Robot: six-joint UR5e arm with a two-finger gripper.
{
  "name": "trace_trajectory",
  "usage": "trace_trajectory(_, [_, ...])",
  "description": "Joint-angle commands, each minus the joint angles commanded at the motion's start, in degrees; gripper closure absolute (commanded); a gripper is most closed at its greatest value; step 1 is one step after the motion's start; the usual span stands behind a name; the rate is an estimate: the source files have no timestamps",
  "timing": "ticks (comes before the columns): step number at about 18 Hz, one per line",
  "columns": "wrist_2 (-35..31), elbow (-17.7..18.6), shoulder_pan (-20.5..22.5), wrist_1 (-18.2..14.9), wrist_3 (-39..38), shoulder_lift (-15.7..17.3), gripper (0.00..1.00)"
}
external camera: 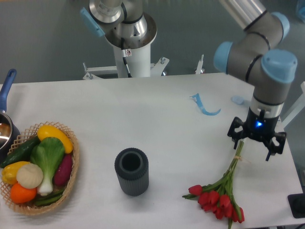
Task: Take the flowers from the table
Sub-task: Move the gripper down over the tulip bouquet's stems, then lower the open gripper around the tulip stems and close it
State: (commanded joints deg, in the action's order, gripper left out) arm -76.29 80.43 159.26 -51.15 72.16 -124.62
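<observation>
The flowers [220,194] lie on the white table [143,114] at the front right: red tulip heads toward the front edge, long green stems running up and back. My gripper [255,144] hangs open right over the upper ends of the stems, one finger on each side. The stem tips are hidden under it, but the pale band is in view. Nothing is held between the fingers.
A dark ribbed cylinder vase [131,171] stands mid-table. A wicker basket [71,179] of vegetables sits at the front left, with a pot [5,125] behind it. Blue ribbon strips [204,107] lie at the back right. The arm's base [129,43] rises behind the table.
</observation>
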Motion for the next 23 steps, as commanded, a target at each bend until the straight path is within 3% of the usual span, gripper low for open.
trace_trajectory(10, [-0.4, 0.3, -2.9, 0.7, 0.1, -3.7, 0.00])
trace_trajectory(20, [-0.7, 1.0, -4.0, 0.8, -1.0, -5.2, 0.00])
trace_trajectory(23, [-3.4, 1.0, -4.8, 0.9, -1.1, -5.6, 0.00])
